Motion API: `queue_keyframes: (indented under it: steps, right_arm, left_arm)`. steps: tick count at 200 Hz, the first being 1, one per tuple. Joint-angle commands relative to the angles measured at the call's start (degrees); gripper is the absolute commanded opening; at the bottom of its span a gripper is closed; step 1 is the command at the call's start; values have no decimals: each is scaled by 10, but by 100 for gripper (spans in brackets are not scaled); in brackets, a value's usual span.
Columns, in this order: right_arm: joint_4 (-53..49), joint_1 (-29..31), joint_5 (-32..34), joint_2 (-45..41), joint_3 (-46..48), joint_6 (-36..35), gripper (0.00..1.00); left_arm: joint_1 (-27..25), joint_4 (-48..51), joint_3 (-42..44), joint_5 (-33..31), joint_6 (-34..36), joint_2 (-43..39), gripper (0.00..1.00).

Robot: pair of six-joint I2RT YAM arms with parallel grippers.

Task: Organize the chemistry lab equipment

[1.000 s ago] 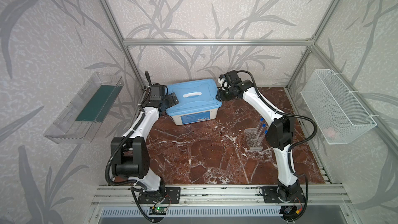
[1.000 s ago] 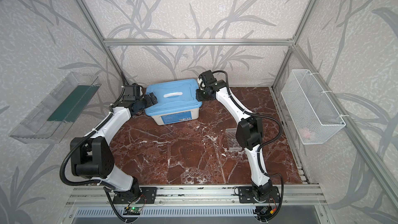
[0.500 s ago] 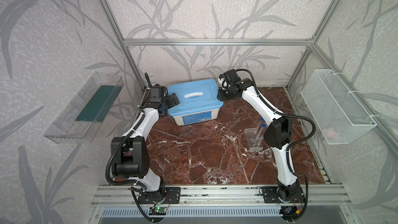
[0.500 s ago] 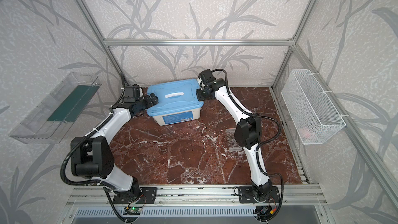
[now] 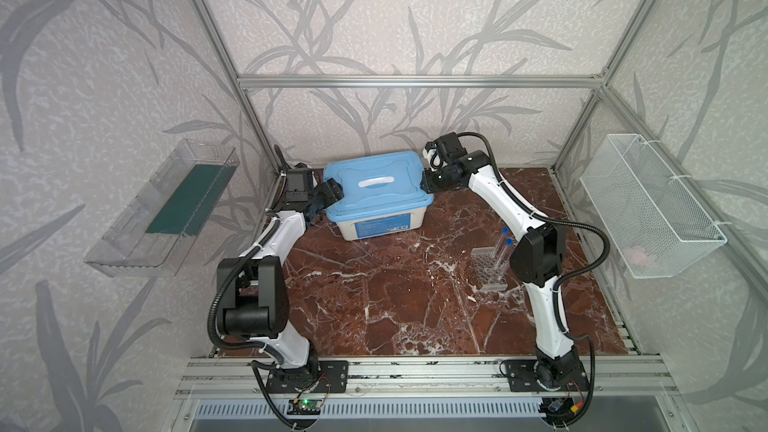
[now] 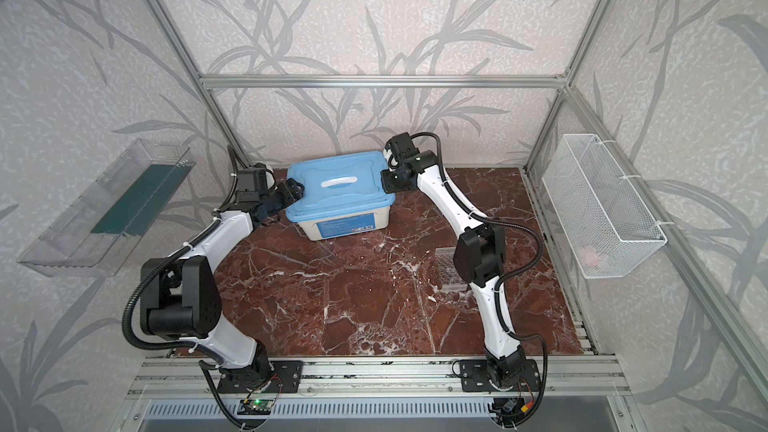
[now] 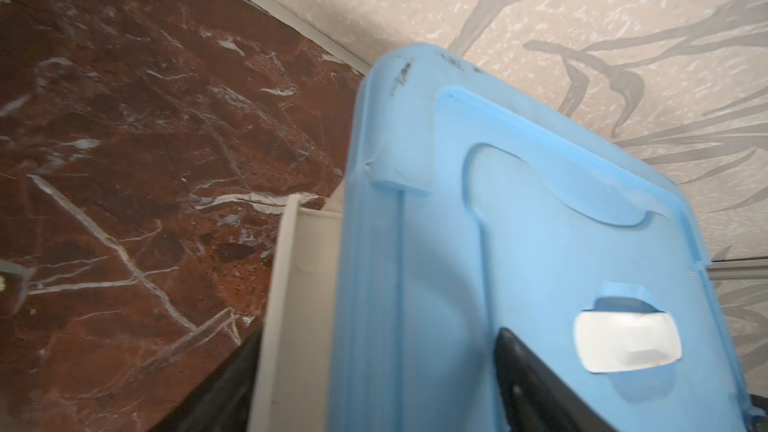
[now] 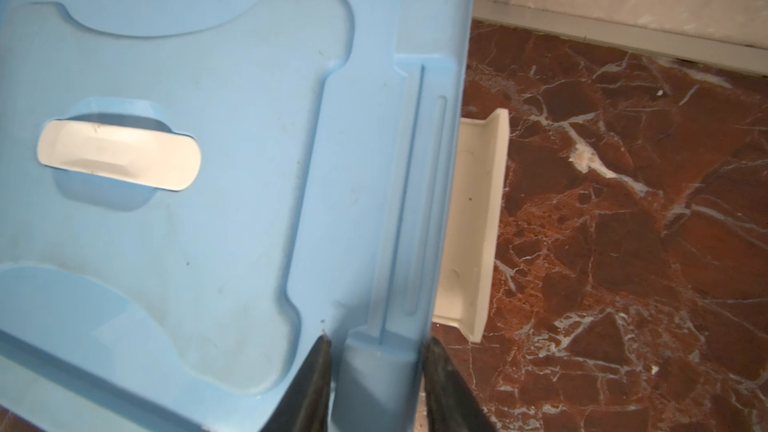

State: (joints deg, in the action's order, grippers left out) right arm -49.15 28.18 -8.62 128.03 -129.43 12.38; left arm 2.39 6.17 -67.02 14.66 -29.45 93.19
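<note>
While right gripper [image 5: 425, 183] on blue lid [image 5: 386, 201], tube rack [image 5: 488, 270] well apart.

- A white tub [image 5: 382, 226] stands at the back of the table, just in front of the rear wall.
- A blue lid [image 5: 374, 197] with a white handle [image 5: 376, 181] covers it.
- The table [image 5: 395, 292] is red-brown marble with white veins.
- A clear shelf [image 5: 137, 238] on the left wall holds a dark green strip [image 5: 187, 201].
- A white wire basket [image 5: 648, 209] hangs on the right wall, with something pale pink [image 5: 638, 257] inside.
</note>
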Motion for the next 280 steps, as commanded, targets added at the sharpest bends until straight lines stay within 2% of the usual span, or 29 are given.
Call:
queue_keyframes:
  steps: [1,8,19,37,86,124,163,183,190,205,214,235,238,240,268,280]
  right_arm:
    - [-26,7,-3,9,30,-1,36]
    - [-26,9,-3,11,31,-2,36]
    - [-25,12,-4,14,32,-1,36]
    - [-28,12,1,18,33,1,35]
    - [-20,11,4,9,54,2,35]
    - [-23,11,-2,6,47,1,34]
    - [-39,3,24,-13,20,-6,37]
    - [-40,-21,13,-22,8,7,46]
    - [-34,-29,-1,-27,9,12,54]
    - [-17,-44,-44,-32,14,13,78]
    - [-10,-49,-50,-28,18,21,87]
    - [-23,-67,-137,8,-5,28,90]
    - [-26,-69,-147,13,-10,27,98]
    - [-28,-69,-153,17,-12,27,100]
    - [9,-78,-255,42,-7,40,99]
    - [26,-78,-271,45,2,49,99]
  left_arm:
    - [-34,103,-17,-39,22,-15,76]
    - [-48,141,-39,-87,40,-15,74]
    - [-61,177,-68,-121,55,-6,70]
    - [-74,207,-95,-128,64,15,63]
    - [-136,277,-153,-213,97,58,53]
    - [-165,308,-174,-250,102,105,37]
    - [-164,325,-178,-283,93,118,37]
    - [-163,335,-186,-294,96,117,37]
    - [-162,335,-185,-292,97,116,37]
    - [-158,332,-183,-275,95,114,37]
    - [-157,330,-181,-268,93,112,37]
    - [-157,325,-180,-263,93,109,37]
    - [-157,325,-181,-263,93,109,37]
    - [-157,325,-181,-263,93,109,37]
    - [-157,325,-182,-259,92,109,37]
    - [-156,325,-182,-258,92,111,37]
